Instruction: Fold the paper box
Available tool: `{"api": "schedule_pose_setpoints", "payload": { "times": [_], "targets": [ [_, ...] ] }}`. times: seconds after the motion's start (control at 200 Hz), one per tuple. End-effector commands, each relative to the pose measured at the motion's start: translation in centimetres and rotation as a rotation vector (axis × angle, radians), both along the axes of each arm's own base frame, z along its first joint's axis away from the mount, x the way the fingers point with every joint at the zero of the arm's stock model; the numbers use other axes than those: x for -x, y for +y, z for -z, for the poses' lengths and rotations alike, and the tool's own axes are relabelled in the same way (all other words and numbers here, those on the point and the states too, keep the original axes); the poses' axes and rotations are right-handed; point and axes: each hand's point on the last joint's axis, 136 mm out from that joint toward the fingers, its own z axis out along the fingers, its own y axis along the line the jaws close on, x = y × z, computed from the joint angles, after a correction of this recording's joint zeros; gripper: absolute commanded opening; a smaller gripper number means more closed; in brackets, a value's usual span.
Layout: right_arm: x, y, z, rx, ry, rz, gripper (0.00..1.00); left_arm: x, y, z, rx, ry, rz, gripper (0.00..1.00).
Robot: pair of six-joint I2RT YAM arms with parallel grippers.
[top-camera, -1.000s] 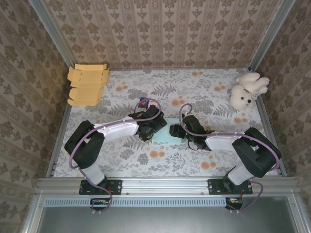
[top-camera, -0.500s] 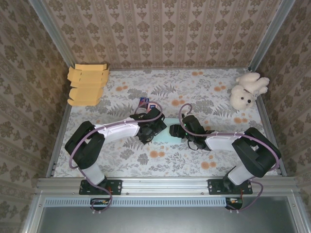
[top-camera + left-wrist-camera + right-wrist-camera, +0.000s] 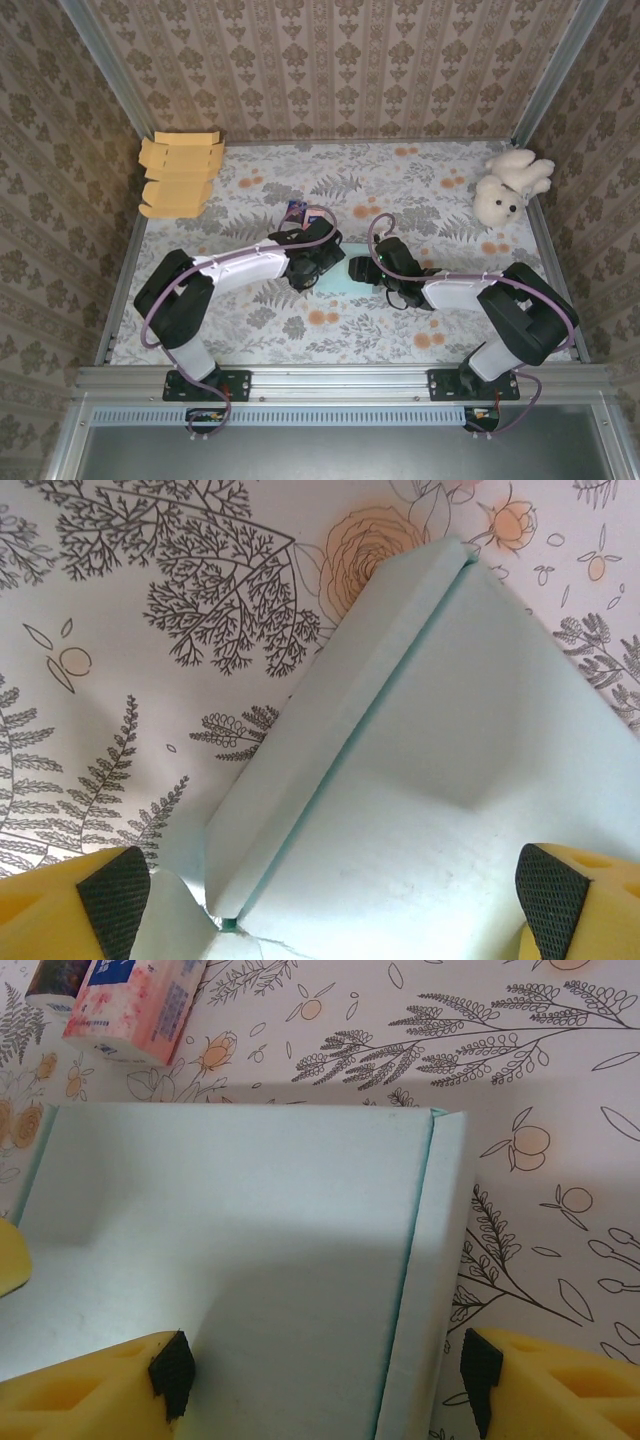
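Paper box [image 3: 350, 280]: pale mint sheet lying flat at the middle of the worktop [image 3: 430, 190], between the two arms; we see one long flap [image 3: 330, 730] creased and slightly raised along its edge

Left claw [image 3: 332, 895]: jaws wide apart above the box and gripping nothing; the black pad at 7 o'clock [image 3: 115, 890] sits by the box's torn corner; the pad at 5 o'clock is over the flat panel; in the top view this claw [image 3: 322, 262] meets the box from 9 o'clock

Right claw [image 3: 325, 1380]: jaws apart, straddling the flap; one pad [image 3: 172, 1372] is over the main panel and the other is just outside the flap's outer edge; we cannot tell whether either pad touches the paper; in the top view it [image 3: 385, 275] comes in from 3 o'clock

Tissue packet [image 3: 295, 210]: pink and blue, near the box at 11 o'clock

Cardboard blanks [image 3: 180, 175]: tan stack in the worktop's 10 o'clock corner, well apart from the box

Plush toy [image 3: 508, 185]: white, at the 2 o'clock corner
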Motion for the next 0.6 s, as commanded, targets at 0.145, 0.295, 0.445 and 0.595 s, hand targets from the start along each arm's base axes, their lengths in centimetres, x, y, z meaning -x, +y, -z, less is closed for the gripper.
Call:
{"api": "schedule_pose_setpoints", "payload": {
  "times": [0.145,0.295,0.445,0.595],
  "targets": [
    [2.3,-1.7,3.2,0.124,0.102,-0.012,0.74,0.2,-0.2,-0.3,-0.010,0.051,-0.043,0.99],
    [2.3,-1.7,3.2,0.129,0.102,-0.011,0.74,0.6,-0.4,0.0,-0.013,0.083,-0.066,1.00],
    [2.3,-1.7,3.2,0.129,0.100,-0.013,0.74,1.0,-0.3,0.1,-0.026,0.103,-0.083,1.00],
    [2.2,-1.6,3.3,0.129,0.100,-0.014,0.74,1.0,-0.4,0.4,-0.025,0.103,-0.091,1.00]
  ]
}}
